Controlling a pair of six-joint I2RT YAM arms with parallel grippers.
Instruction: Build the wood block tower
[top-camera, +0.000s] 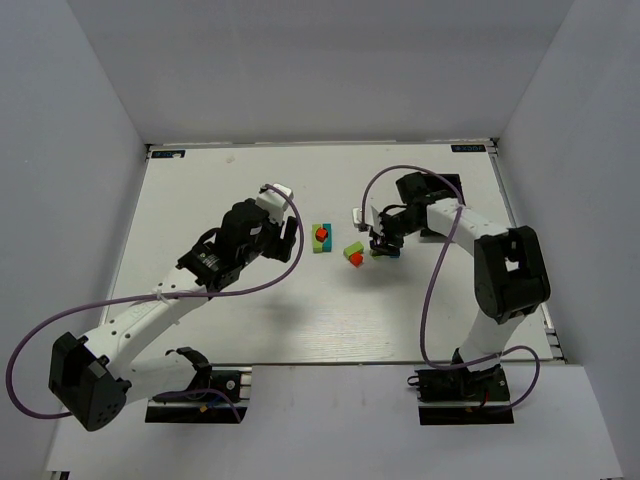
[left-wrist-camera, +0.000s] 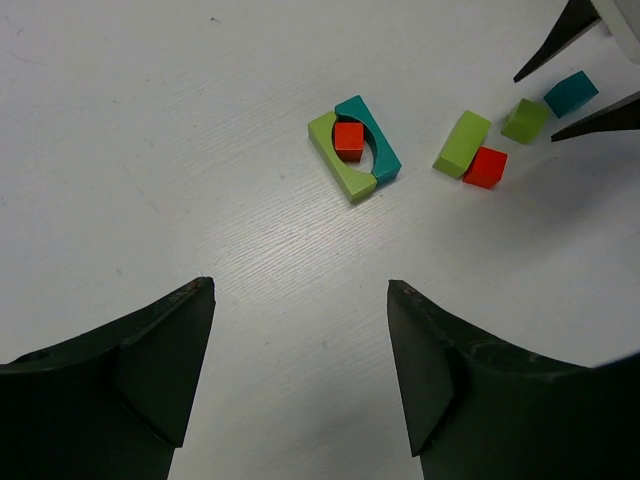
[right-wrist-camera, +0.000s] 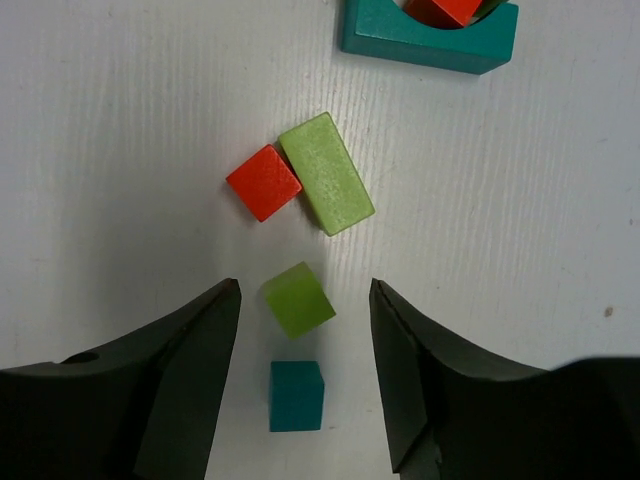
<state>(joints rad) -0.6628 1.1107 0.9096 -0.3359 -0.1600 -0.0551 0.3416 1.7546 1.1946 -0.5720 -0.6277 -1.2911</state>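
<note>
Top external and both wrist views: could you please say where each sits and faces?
Top external: above, behind the bases, looking down on the table; both arms and left end effector, right end effector show.
Left wrist: on the left arm, aimed at the arch blocks; own fingers show.
Right wrist: on the right arm, looking down at the green cube between own fingers.
Shared: both wrist views show the lime rectangular block beside a red cube.
</note>
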